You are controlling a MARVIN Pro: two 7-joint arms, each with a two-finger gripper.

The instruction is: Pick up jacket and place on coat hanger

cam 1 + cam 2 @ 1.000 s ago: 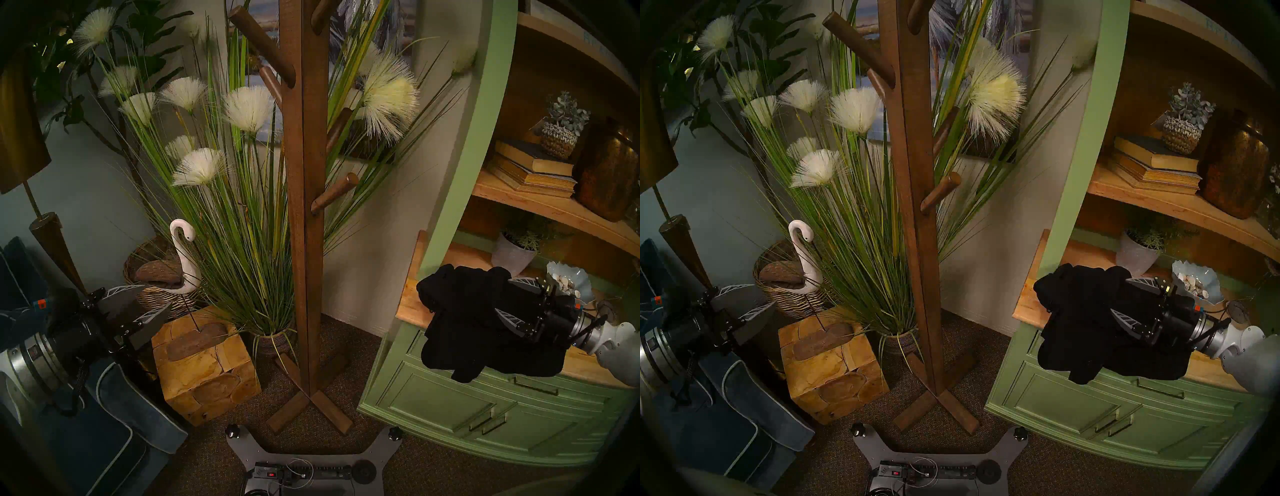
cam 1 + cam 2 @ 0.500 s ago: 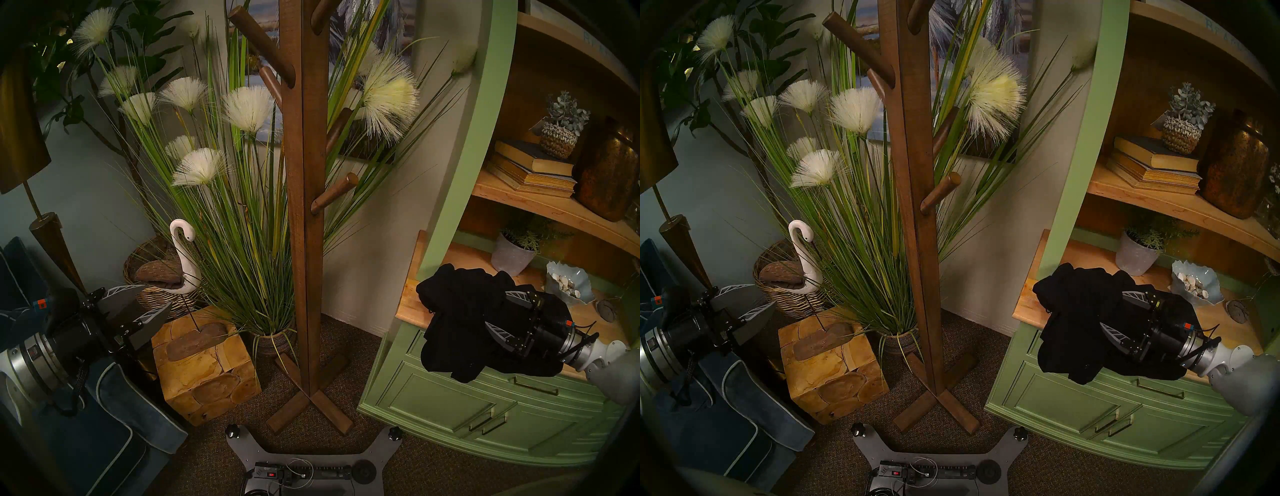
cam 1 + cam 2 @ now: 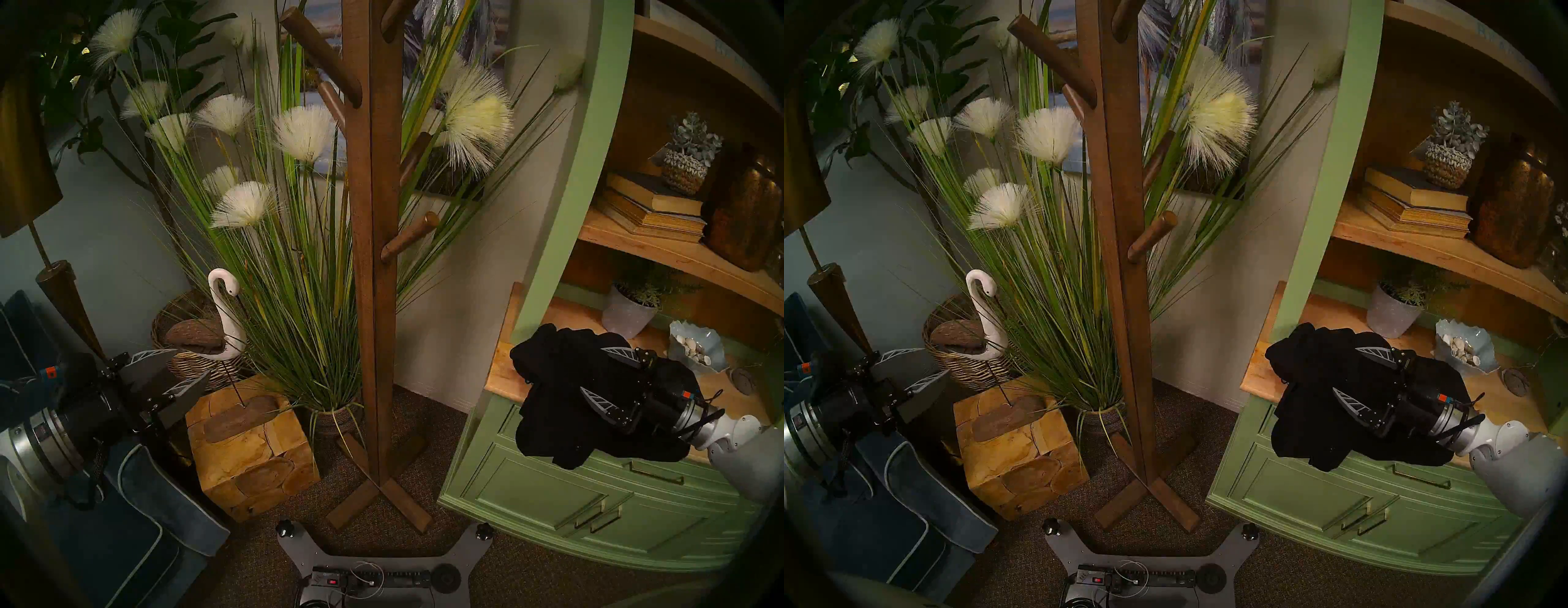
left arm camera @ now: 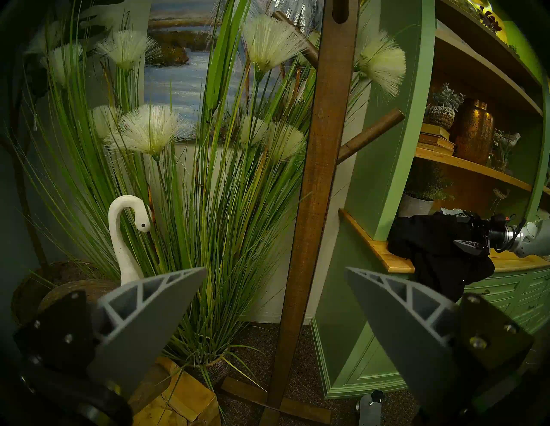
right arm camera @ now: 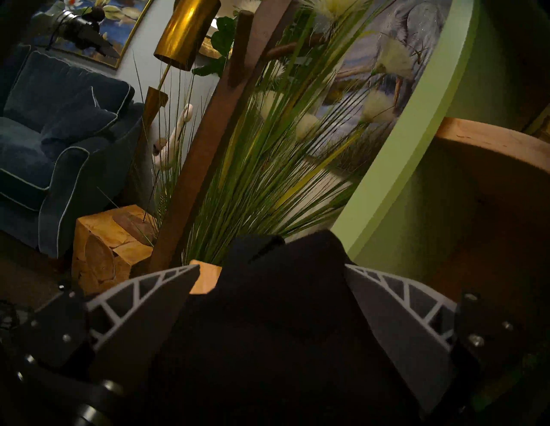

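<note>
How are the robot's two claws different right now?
The right gripper has the black jacket bunched between its fingers, over the green cabinet's wooden counter; the left gripper has nothing between its fingers. The right one sits far from the blue armchair; the left one hangs right above it. Both are open, with the same grey ribbed fingers.

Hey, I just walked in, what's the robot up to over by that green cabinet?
The robot's right pincer is open, its fingers on either side of a black jacket that lies bunched on the green cabinet's wooden counter, partly hanging over the front edge. It has not closed on the jacket or lifted it. The left pincer is open and empty, off to the other side. The wooden coat stand in the middle has nothing on its pegs.
</note>
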